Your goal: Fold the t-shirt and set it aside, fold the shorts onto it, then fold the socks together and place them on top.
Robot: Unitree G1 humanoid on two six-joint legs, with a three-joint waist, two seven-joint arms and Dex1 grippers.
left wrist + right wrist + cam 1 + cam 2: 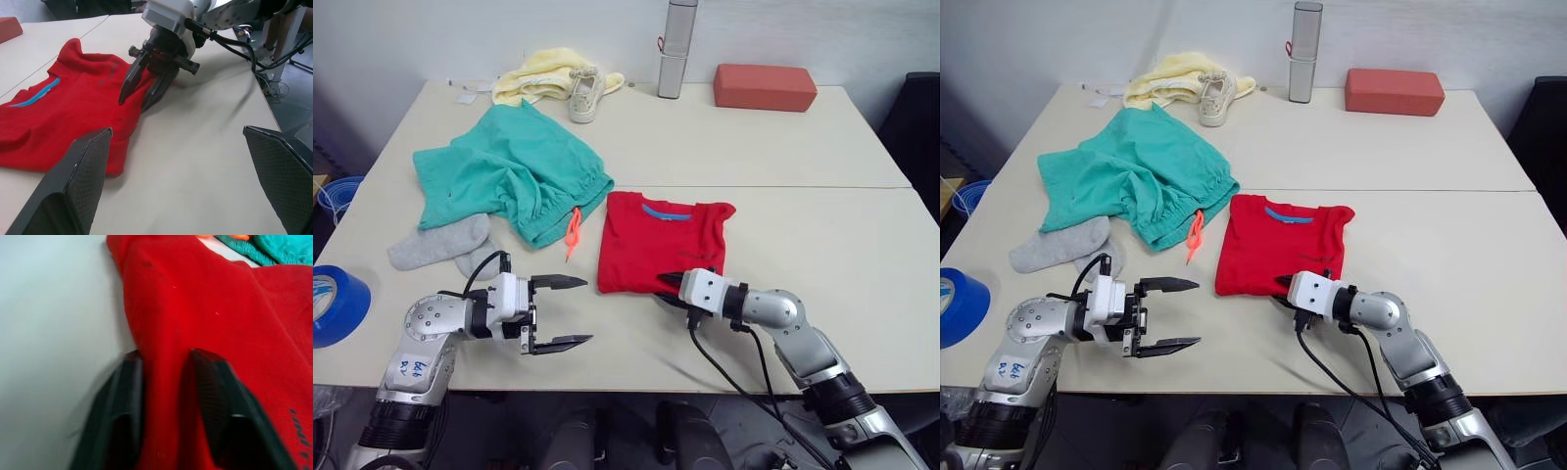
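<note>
Table (862,245) clutter — sneaker (584,95), block (765,86)

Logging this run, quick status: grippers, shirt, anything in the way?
Right gripper closing on t-shirt near hem. Left gripper open, empty, beside it. Shorts and socks unfolded, clear of shirt.

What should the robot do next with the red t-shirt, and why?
Probably finish closing the right gripper on the near hem. The right gripper is closing on the t-shirt at its near edge, a fold of cloth between its fingers, while the left gripper hangs open beside it.
</note>
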